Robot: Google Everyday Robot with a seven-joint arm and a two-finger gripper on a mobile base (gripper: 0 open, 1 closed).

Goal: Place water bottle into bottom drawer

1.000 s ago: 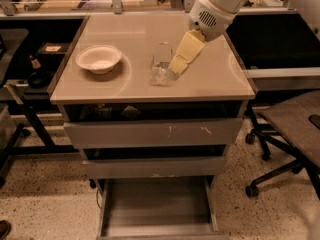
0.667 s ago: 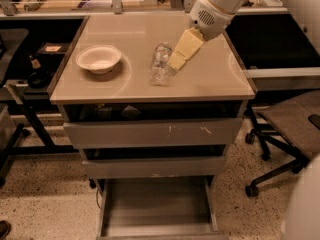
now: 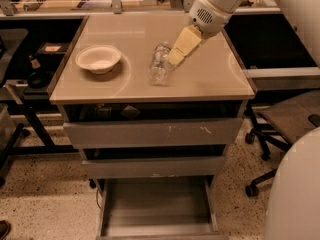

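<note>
The water bottle (image 3: 160,64), small and clear, lies on the beige cabinet top (image 3: 210,79) a little right of its middle. My gripper (image 3: 177,54), with pale yellow pads, reaches down from the upper right, and its tip hovers above the bottle's right side. The bottom drawer (image 3: 157,204) is pulled out below the cabinet, its flat grey floor bare.
A white bowl (image 3: 98,59) stands on the left part of the cabinet top. Two upper grey drawers (image 3: 150,133) are closed. An office chair (image 3: 285,129) stands to the right. A dark desk with clutter (image 3: 30,69) is at the left, and a bench runs behind.
My gripper has moved slightly up and to the left, above the bottle's side. The bottle and bowl have not visibly moved.
</note>
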